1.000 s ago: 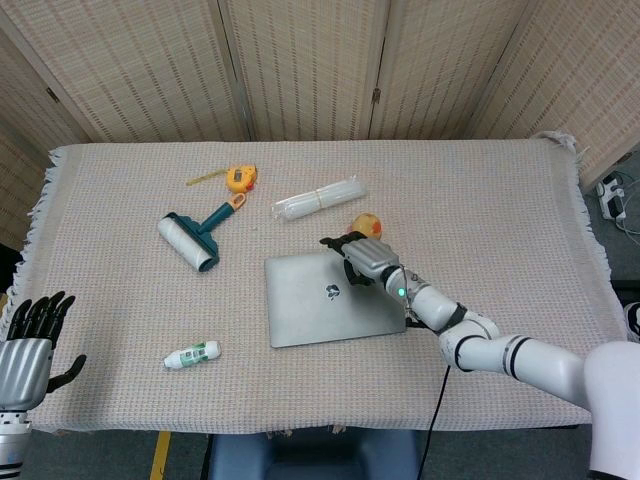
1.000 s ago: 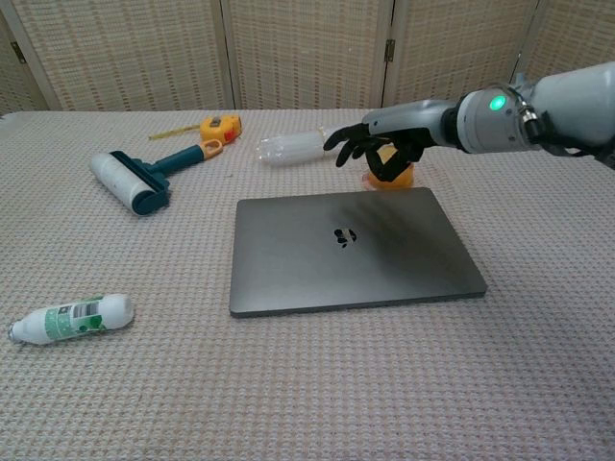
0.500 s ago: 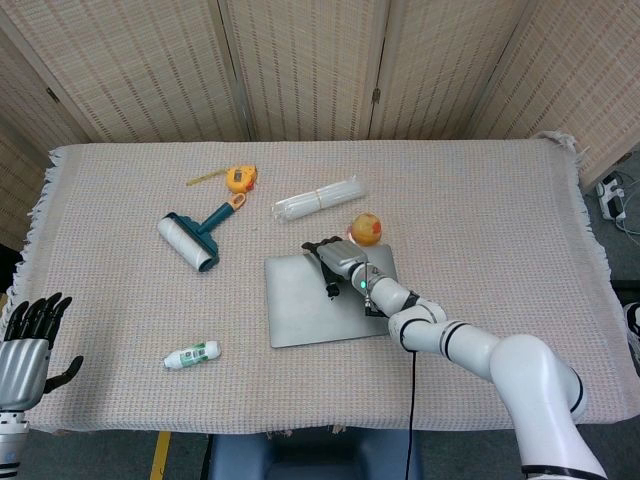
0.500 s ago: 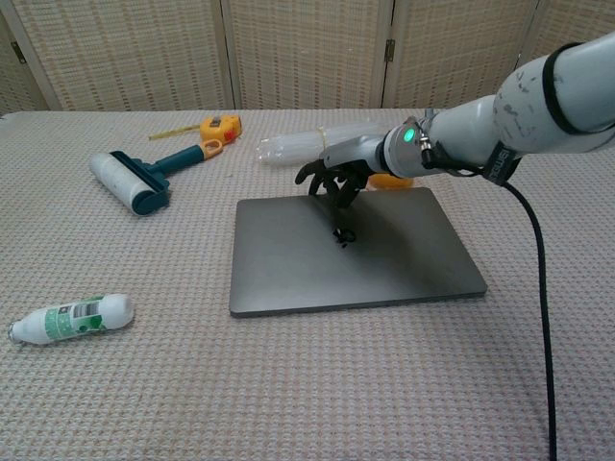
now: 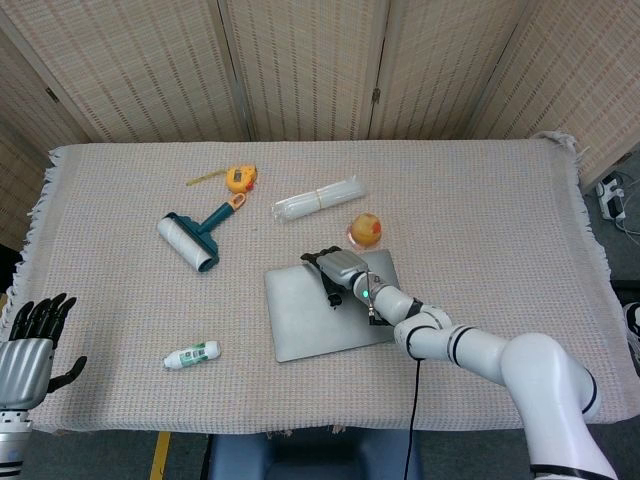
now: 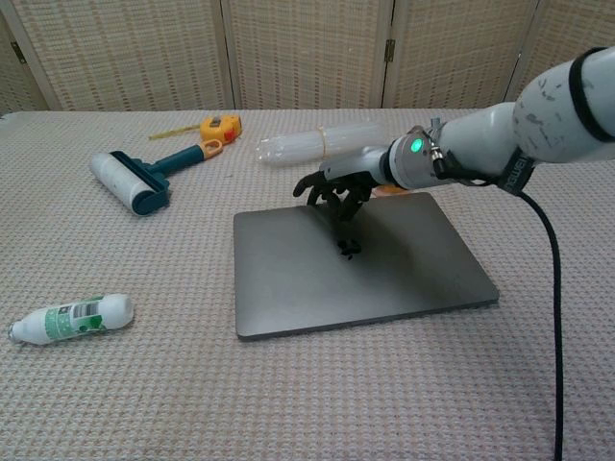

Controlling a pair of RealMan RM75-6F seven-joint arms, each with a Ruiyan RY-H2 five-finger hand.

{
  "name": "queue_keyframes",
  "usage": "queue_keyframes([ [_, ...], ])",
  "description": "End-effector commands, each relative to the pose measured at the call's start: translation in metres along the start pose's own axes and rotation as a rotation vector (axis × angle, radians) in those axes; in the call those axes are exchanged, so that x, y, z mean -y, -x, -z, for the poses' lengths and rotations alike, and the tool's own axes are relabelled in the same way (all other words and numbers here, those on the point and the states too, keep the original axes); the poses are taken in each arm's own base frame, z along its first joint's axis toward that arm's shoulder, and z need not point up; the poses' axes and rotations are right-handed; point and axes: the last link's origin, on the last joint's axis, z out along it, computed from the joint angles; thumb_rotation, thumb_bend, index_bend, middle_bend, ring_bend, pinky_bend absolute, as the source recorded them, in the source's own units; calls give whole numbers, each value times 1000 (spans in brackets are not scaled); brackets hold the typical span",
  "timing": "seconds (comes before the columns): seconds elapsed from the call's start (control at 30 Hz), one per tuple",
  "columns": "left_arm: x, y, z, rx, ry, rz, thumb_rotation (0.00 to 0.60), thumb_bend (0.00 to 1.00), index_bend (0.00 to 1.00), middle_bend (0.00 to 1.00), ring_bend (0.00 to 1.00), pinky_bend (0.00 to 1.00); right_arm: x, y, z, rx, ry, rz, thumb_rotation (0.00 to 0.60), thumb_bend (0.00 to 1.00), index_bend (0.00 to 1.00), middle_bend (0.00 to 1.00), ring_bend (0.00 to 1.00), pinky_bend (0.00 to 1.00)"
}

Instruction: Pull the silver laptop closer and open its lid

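The silver laptop (image 5: 320, 320) lies shut on the woven tablecloth, a little right of centre, its logo up. In the chest view the laptop (image 6: 384, 279) sits slightly askew, with its left side nearer me. My right hand (image 5: 337, 268) reaches in from the right. Its fingers bend down and their tips press on the lid near the far edge and the logo, as the chest view of that hand (image 6: 336, 187) shows. It grips nothing. My left hand (image 5: 25, 345) hangs off the table's near left corner, fingers spread and empty.
An orange fruit (image 5: 366, 229) sits just behind the laptop's far right corner. A clear plastic bundle (image 5: 320, 199) lies further back. To the left are a teal lint roller (image 5: 195, 238), a yellow tape measure (image 5: 239, 179) and a small white bottle (image 5: 193, 354).
My right hand came down from above the laptop's far edge onto the lid. The laptop has slid a little toward me and turned slightly. The left hand stayed put.
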Motion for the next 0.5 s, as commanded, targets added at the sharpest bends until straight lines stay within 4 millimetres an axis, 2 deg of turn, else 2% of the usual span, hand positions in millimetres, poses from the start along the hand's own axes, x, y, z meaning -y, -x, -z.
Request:
queue_keyframes([
  [0.03,0,1,0,3,2,1,600,318,122,99,97,0,-7,6,18,6,-13,22,600,964,0,156,77,0],
  [0.27,-3,2,0,10,10,5,600,318,122,99,97,0,-11,20,43,27,-32,60,600,964,0,155,74,0],
  [0.5,-4,3,1,8,20,9,600,318,122,99,97,0,-30,12,55,-30,21,48,600,964,0,148,81,0],
])
